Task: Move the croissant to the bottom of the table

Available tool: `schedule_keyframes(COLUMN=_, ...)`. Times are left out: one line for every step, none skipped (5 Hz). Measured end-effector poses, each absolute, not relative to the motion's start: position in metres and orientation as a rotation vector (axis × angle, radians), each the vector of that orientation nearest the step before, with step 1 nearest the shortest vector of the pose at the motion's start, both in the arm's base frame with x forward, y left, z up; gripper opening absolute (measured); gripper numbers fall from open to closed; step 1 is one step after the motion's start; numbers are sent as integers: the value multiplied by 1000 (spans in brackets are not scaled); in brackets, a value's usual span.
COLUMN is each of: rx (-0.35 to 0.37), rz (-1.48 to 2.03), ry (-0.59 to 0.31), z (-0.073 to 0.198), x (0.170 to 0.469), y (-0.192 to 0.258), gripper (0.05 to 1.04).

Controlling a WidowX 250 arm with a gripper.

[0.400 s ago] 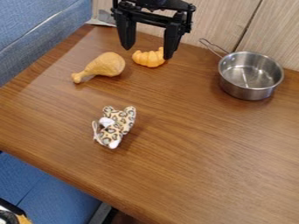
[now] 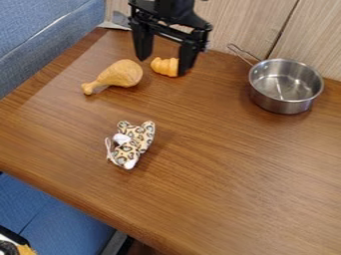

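Open gripper (image 2: 162,65) over the croissant (image 2: 164,66) near the table's far edge.

The two fingers stand wide apart, one partly in front of the croissant's right end; whether they touch it is hard to tell from this angle. The croissant lies on the wooden table (image 2: 220,169), just beside a toy drumstick (image 2: 120,74). A spotted plush toy (image 2: 133,143) lies nearer the camera, and a metal pan (image 2: 285,85) sits well to the right, its handle pointing toward the wood panel (image 2: 246,25).

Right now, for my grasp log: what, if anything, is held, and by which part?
Nothing: the gripper is open, and the croissant rests on the table.
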State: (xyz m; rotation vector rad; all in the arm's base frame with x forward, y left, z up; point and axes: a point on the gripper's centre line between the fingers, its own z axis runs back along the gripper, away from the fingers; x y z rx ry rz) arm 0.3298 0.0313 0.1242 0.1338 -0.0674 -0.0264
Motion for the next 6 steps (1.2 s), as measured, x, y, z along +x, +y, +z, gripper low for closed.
schedule_keyframes(rx=243, rz=-203, ry=-74, z=110, x=351, y=50, gripper=1001)
schedule_keyframes(rx=279, rz=-342, ry=-87, z=101, x=376, y=55, gripper=1001)
schedule_keyframes(rx=261, rz=-465, ry=-58, z=85, x=400, y=53, gripper=1001)
schedule_keyframes(rx=226, rz=-517, ry=-66, z=81, x=414, y=53, gripper=1001)
schedule_keyframes(rx=195, rz=-552, ry=-34, z=69, x=418, y=53, gripper=1001)
schedule_keyframes(rx=201, rz=-551, ry=-1, z=66, x=415, y=57, gripper=1001)
